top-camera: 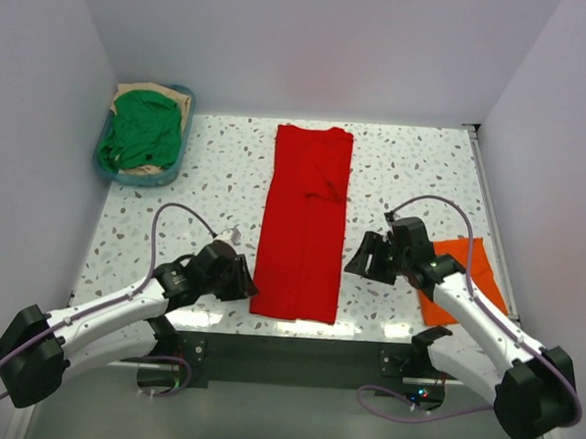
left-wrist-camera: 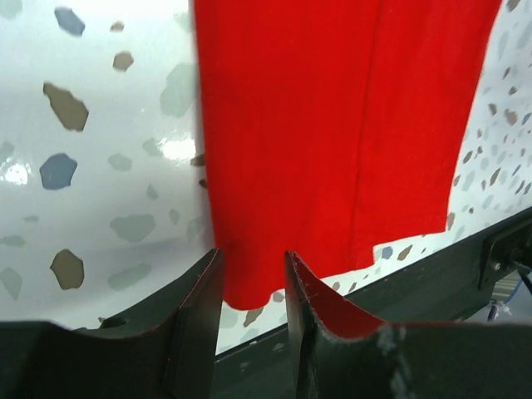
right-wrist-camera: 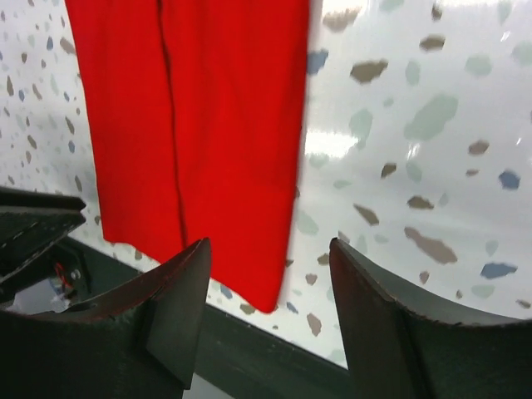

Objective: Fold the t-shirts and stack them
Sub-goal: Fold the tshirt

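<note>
White terrazzo-speckled table (top-camera: 217,176), glossy with glare spots, boxed in by plain white walls (top-camera: 312,43) on three sides. A dark strip (top-camera: 295,362) runs along the near edge, where the arm bases sit.

The red t-shirt (top-camera: 303,225) lies flat at table centre, folded into a long narrow strip running from the far side to the near edge.

The left gripper (left-wrist-camera: 253,266) is at the shirt's near left corner, jaws partly apart, gripping nothing; the corner shows through the gap. The right gripper (right-wrist-camera: 268,245) is just off the shirt's right edge near the front, jaws wide apart, empty.

The orange t-shirt (top-camera: 468,263) lies flat at near right, partly under the right arm. The teal basket (top-camera: 186,135) sits in the far left corner, holding the green t-shirt (top-camera: 140,133) on top of the tan one (top-camera: 167,97).
</note>
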